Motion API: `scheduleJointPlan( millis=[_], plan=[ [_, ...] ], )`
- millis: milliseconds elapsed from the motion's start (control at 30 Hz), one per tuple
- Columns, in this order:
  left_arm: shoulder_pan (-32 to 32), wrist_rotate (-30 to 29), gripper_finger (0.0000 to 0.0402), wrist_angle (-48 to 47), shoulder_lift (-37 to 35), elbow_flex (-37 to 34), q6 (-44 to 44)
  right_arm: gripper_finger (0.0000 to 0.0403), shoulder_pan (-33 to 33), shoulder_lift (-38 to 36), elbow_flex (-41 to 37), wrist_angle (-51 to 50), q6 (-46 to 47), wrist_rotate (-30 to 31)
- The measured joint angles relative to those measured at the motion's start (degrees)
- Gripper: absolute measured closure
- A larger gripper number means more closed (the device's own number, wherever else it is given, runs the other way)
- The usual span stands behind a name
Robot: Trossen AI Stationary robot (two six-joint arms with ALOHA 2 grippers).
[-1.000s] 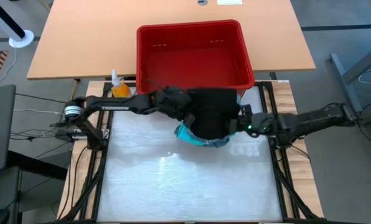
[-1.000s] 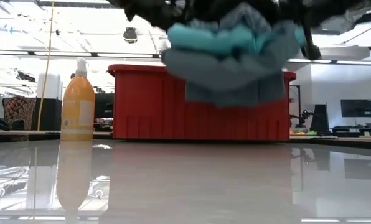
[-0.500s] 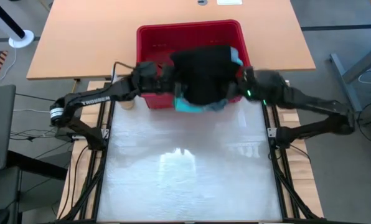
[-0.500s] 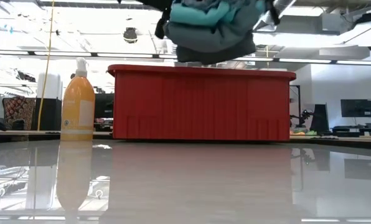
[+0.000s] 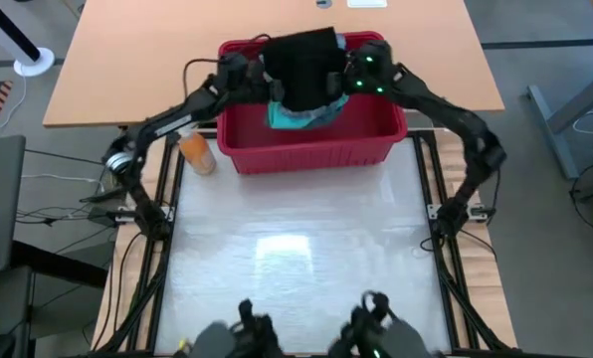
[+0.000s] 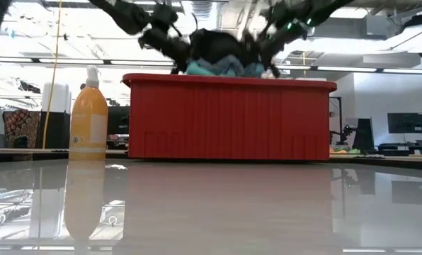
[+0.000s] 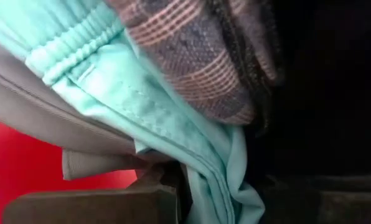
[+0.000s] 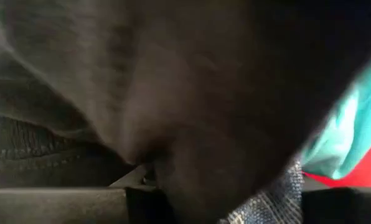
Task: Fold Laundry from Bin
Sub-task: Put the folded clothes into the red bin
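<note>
Laundry hung bundled over the red bin, black garment uppermost, turquoise and grey cloth beneath, striped fabric alongside. Left gripper was clamped on the bundle's left side, fingers nearly closed on cloth. Right gripper pinched the right side, jaws partway closed on fabric. Orange bottle stood just beside the bin.

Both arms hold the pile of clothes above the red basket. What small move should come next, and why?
Probably lower the pile a little, then release. The left end effector and right end effector grip the stacked laundry from both sides, directly over the red bin, with its turquoise garment just at rim height.
</note>
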Motion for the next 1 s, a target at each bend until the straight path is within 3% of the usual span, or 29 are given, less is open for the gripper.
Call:
scheduleJointPlan(
  millis=[233, 467, 700, 833, 1000],
  plan=[
    [1.89, 1.49, 0.0342, -2.63, 7.45, 2.35, 0.25, 0.0244, -1.77, 6.92, -0.02, -0.40, -1.21, 0.11],
    [1.97, 1.39, 0.0341, -3.06, 10.26, 2.53, -0.10, 0.0244, -1.92, 8.25, -0.06, -2.31, -3.07, 2.53],
    [2.08, -0.63, 0.0251, -4.40, 10.20, 2.62, -1.22, 0.0240, -2.66, 8.22, -0.02, -5.35, -3.38, 3.10],
    [2.11, -2.23, 0.0206, -8.05, 9.95, 2.62, -1.17, 0.0143, -2.90, 8.20, -0.02, -8.41, -4.42, 3.79],
    [2.12, -6.35, 0.0187, -14.04, 9.86, 2.64, -0.76, 0.0042, -4.13, 8.19, -0.02, -13.62, -6.16, 6.10]
  ],
)
